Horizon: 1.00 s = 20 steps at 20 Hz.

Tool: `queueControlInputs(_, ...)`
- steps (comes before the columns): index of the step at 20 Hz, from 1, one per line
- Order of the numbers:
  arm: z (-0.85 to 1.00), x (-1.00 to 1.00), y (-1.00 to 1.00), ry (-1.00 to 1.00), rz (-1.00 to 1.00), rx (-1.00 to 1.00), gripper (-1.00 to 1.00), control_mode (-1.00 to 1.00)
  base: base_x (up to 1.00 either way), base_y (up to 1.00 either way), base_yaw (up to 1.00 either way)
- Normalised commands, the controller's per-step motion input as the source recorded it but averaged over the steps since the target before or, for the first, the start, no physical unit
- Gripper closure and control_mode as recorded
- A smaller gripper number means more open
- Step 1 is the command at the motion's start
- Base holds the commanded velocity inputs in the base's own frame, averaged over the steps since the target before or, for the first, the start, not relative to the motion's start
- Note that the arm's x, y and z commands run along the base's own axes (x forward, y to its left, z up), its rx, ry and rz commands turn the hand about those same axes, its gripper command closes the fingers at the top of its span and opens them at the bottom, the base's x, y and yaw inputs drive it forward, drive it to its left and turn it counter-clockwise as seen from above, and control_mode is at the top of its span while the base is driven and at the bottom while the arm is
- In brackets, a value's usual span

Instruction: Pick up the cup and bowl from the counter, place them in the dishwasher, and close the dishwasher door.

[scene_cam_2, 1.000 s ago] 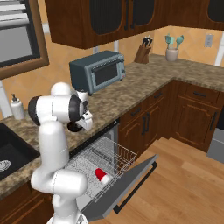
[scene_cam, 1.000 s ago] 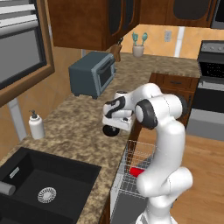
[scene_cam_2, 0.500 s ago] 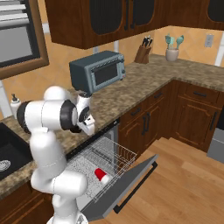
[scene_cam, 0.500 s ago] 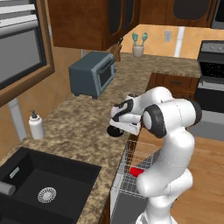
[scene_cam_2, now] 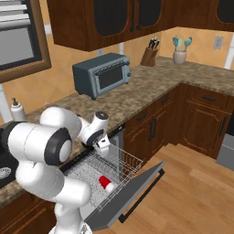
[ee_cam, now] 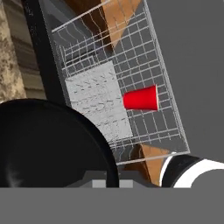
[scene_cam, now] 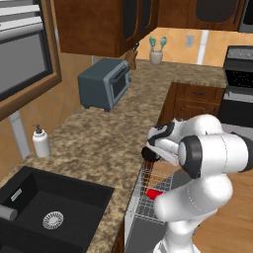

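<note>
My gripper [scene_cam: 150, 151] is shut on the rim of the black bowl [scene_cam: 147, 155], which hangs at the counter's [scene_cam: 99, 143] front edge, above the open dishwasher. In the hand view the bowl [ee_cam: 48, 144] takes up the lower left, close to the camera, and my fingertips show at the bottom, on either side of its rim. The red cup [ee_cam: 141, 98] lies on its side in the white wire rack [ee_cam: 109, 65]. From the base the cup [scene_cam_2: 106, 183] shows in the pulled-out rack [scene_cam_2: 119, 161], over the lowered dishwasher door [scene_cam_2: 132, 194]. The gripper [scene_cam_2: 101, 145] hovers above the rack's back end.
A grey toaster oven [scene_cam: 105, 84] stands far back on the counter. A white soap dispenser [scene_cam: 41, 143] sits by the black sink [scene_cam: 44, 207]. A black-and-steel range [scene_cam: 239, 81] is at the far right. Wooden floor [scene_cam_2: 192, 192] lies open beyond the door.
The jaws closed on the bowl, and the arm carried it from over the counter toward the counter's edge, above the dishwasher rack.
</note>
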Motion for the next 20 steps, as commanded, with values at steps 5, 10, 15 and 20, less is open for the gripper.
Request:
queueControlInputs(5, -0.07, 0.00, -0.96, 0.12, -0.06, 0.09, 1.00, -1.00, 0.00, 0.00, 0.00)
queueControlInputs(10, -0.48, 0.03, -0.66, 0.04, 0.00, 0.03, 1.00, -1.00, 0.00, 0.00, 0.00)
queueControlInputs(15, -0.65, 0.16, -0.32, 0.00, 0.00, 0.01, 1.00, -1.00, 0.00, 0.00, 0.00)
queueControlInputs(20, -0.52, 0.38, 0.00, 0.00, 0.00, 0.00, 1.00, -1.00, 0.00, 0.00, 0.00)
